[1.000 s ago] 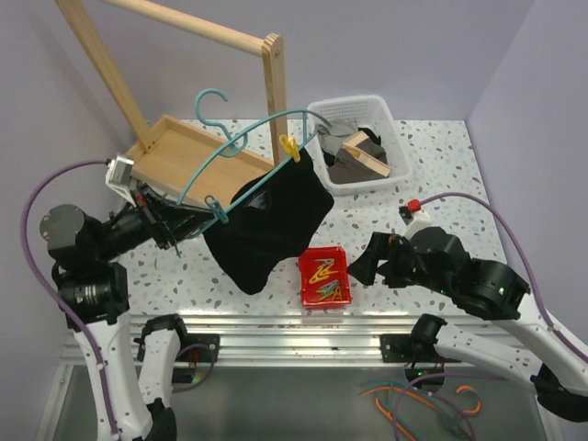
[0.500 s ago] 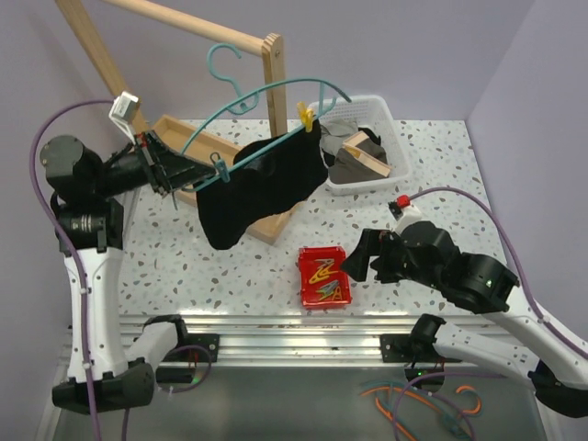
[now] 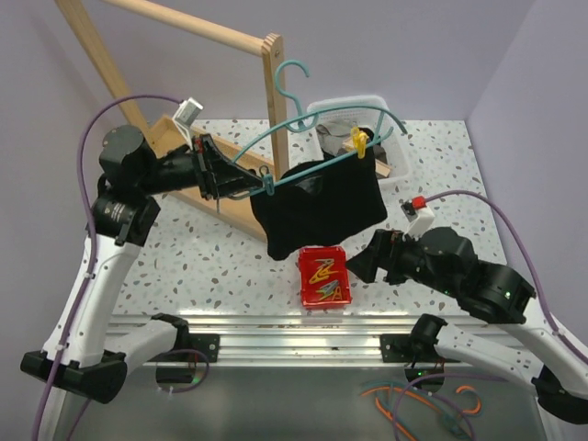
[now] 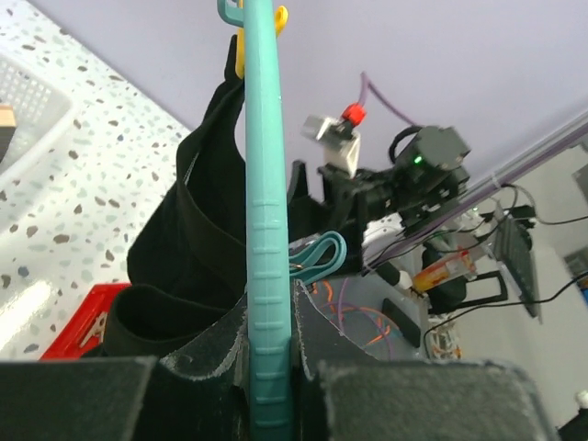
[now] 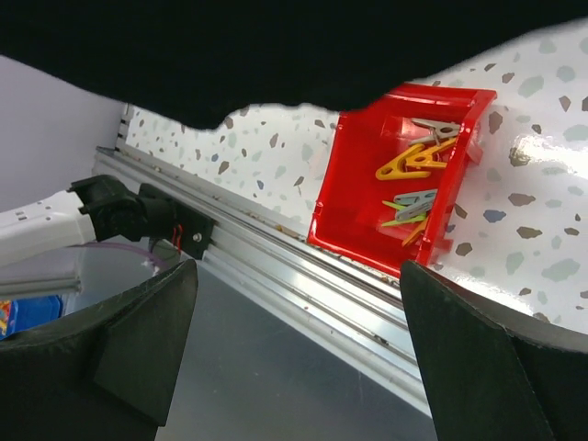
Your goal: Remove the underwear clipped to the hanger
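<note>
The teal hanger (image 3: 303,124) is held in the air above the table's middle. My left gripper (image 3: 220,180) is shut on its left end; in the left wrist view the teal bar (image 4: 265,230) runs up between the closed pads. The black underwear (image 3: 322,207) hangs from the bar, held by a teal clip (image 3: 268,186) on the left and a yellow clip (image 3: 360,142) on the right. It also shows in the left wrist view (image 4: 197,248) and fills the top of the right wrist view (image 5: 276,46). My right gripper (image 3: 360,265) is open and empty, held well above the table, to the right of the red tray.
A red tray (image 3: 324,277) of coloured clips sits below the underwear, also in the right wrist view (image 5: 395,184). A white basket (image 3: 390,119) of cloths stands at the back. The wooden rack (image 3: 272,73) and its base (image 3: 207,179) stand back left. The aluminium rail (image 3: 276,326) edges the table.
My left arm has carried the hanger and underwear up and to the right, to above the red tray. My right gripper has stayed near the tray, shifting only slightly.
</note>
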`<state>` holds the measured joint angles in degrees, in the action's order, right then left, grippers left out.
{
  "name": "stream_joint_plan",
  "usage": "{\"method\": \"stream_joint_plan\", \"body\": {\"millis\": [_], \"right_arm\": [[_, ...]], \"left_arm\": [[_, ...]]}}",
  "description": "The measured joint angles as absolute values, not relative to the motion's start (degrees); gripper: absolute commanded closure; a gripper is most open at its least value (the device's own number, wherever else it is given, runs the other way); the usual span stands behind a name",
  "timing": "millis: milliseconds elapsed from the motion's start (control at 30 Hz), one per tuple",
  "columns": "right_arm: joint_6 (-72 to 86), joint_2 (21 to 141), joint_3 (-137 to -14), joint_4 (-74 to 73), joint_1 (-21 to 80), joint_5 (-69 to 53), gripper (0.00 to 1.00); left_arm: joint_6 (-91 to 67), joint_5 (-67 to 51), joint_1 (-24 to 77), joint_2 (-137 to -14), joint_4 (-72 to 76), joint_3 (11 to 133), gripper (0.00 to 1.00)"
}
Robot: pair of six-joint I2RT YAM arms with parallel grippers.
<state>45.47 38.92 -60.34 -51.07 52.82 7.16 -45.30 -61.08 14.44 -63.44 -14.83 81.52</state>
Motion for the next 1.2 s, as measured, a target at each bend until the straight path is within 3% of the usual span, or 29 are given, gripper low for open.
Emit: {"method": "stream_joint_plan", "body": {"millis": [300,533,800,1000,1200], "right_arm": [[45.7,33.1,-60.5,-55.3,52.8,8.2,0.07],[46.4,32.6,-60.6,-56.9,52.8,8.2,0.08],[46.4,33.5,-62.8,-58.6,52.8,9.1,0.08],[46.4,36.3,-63.8,-58.5,52.8,9.5,0.08],[46.5,38.6,-63.8,-58.0,52.8,9.5,0.08]], "left_arm": [[-31.2,-43.2,31.0,-51.8,-20.6,63.9,1.0],[-24.8,-18.6,45.5,-47.7,-22.8,56.1,1.0],[-20.7,-0.4,47.7,-40.9,-22.0,56.3,1.0],[-16.2,4.0,48.9,-45.3,-23.8,62.1,1.0],[-13.8,8.6,50.8,-45.6,-26.5,60.1,1.0]]}}
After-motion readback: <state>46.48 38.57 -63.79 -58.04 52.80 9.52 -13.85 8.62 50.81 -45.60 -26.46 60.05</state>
